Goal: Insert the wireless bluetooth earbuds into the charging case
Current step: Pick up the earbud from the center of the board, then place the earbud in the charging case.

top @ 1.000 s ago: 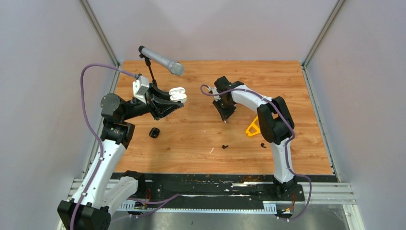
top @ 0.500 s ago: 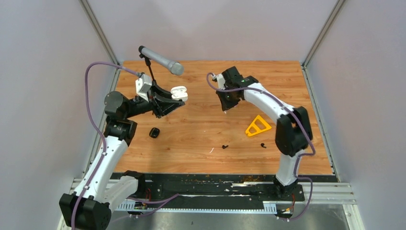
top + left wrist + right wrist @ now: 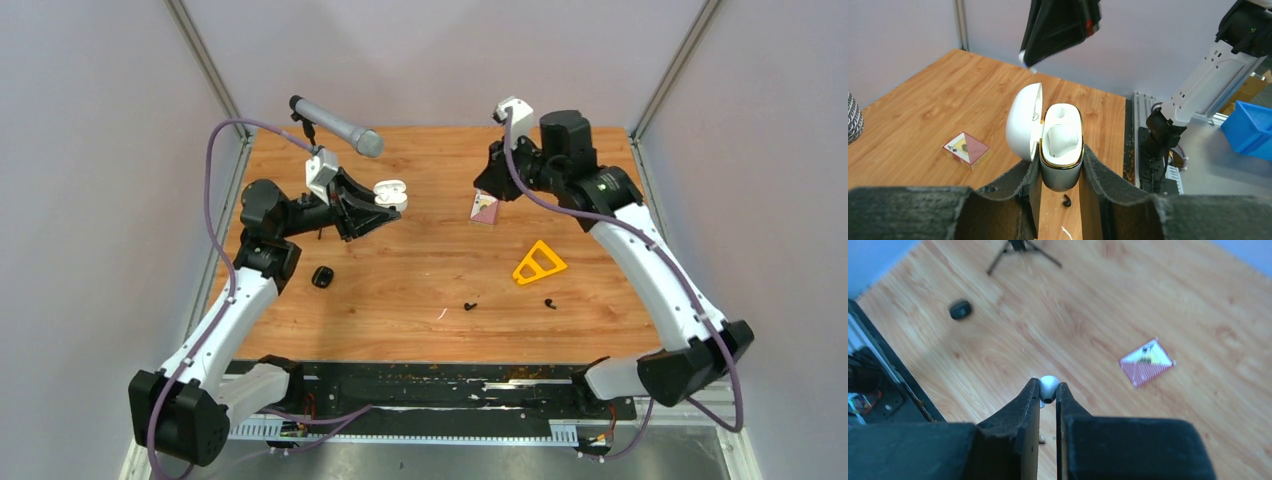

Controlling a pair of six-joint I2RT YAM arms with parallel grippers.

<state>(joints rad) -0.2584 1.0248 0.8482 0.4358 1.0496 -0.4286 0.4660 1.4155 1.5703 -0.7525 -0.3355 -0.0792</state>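
My left gripper (image 3: 378, 207) is shut on a white charging case (image 3: 391, 192) and holds it above the table with the lid open. In the left wrist view the gripper (image 3: 1061, 167) clamps the case (image 3: 1060, 172). One white earbud (image 3: 1062, 140) sits in it, and the slot beside it is empty. My right gripper (image 3: 488, 185) is raised over the far middle of the table. In its wrist view the gripper (image 3: 1048, 390) is shut on a white earbud (image 3: 1048, 387). Two black earbuds (image 3: 470, 305) (image 3: 549, 303) lie near the front; one shows below the case (image 3: 1066, 201).
A small card (image 3: 485, 208) lies under the right gripper. A yellow triangle (image 3: 538, 262) lies right of centre, and a black case (image 3: 322, 277) lies at the left. A microphone on a tripod (image 3: 337, 126) stands at the back left. A thin white sliver (image 3: 441, 314) lies near the front.
My right gripper has lifted off the table and swung toward the far side, uncovering the card. My left gripper has carried the open case a little to the right.
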